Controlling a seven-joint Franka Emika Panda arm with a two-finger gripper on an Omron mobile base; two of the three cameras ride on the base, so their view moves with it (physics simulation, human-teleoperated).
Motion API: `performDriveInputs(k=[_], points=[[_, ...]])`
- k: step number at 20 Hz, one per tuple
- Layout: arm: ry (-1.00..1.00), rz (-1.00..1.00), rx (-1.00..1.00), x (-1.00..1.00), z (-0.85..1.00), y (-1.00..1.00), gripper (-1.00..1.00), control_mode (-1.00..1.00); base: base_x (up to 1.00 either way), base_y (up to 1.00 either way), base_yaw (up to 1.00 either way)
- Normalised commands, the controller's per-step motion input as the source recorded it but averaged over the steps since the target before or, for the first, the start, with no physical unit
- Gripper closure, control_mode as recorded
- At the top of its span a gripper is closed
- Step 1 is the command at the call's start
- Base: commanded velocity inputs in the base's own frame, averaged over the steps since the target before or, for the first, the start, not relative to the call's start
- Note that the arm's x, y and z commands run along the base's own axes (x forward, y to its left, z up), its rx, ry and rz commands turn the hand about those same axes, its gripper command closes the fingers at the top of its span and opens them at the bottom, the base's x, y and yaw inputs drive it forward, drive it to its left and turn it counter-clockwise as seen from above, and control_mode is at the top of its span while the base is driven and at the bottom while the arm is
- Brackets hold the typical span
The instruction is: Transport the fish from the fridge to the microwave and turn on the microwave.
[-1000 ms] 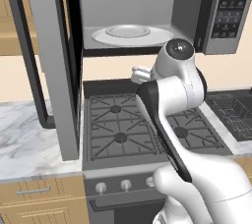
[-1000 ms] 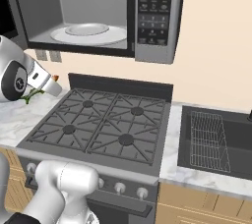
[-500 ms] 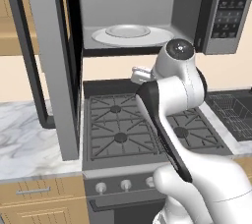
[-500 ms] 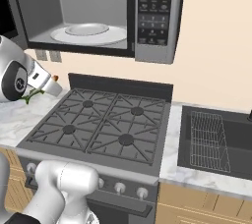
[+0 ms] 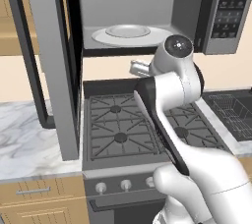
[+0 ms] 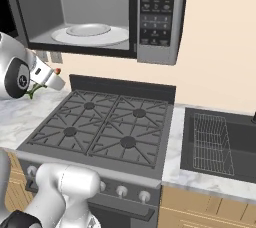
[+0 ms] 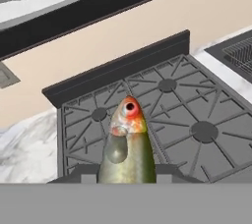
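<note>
My gripper (image 7: 127, 173) is shut on the fish (image 7: 128, 144), a slender green-grey body with a red-orange head pointing away from the hand. In the right base view the gripper (image 6: 46, 78) hangs at the left, just below the microwave (image 6: 100, 12), with the fish (image 6: 35, 91) showing beside it. The left base view has the gripper (image 5: 139, 68) under the microwave's (image 5: 147, 7) open cavity, in front of the back wall. The white turntable plate (image 5: 128, 34) inside holds a smaller plate. The fridge is out of view.
The microwave door (image 5: 54, 66) swings out wide on the left and hangs above the marble counter (image 5: 24, 134). A black gas stove (image 6: 105, 127) lies below the hand. A sink with a wire rack (image 6: 212, 139) sits to the right.
</note>
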Motion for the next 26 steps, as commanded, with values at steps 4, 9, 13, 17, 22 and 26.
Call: performDriveInputs(k=[4,9,13,17,22,26], points=[[-0.17,0.00,-0.02,0.37,0.10,0.00,1.00,-1.00,0.00,0.00,0.00],[-0.11,0.00,-0.02,0.25,0.21,-0.05,1.00,-1.00,0.00,0.00,0.00],[-0.05,0.00,-0.04,0.09,0.29,-0.04,1.00,-1.00,0.00,0.00,0.00],[-0.05,0.00,-0.06,0.05,0.24,-0.04,1.00,-1.00,0.00,0.00,0.00],[-0.04,0.00,-0.02,0.18,0.33,-0.09,1.00,-1.00,0.00,0.00,0.00],[-0.01,0.00,0.00,0.34,0.42,-0.17,1.00,-1.00,0.00,0.00,0.00]])
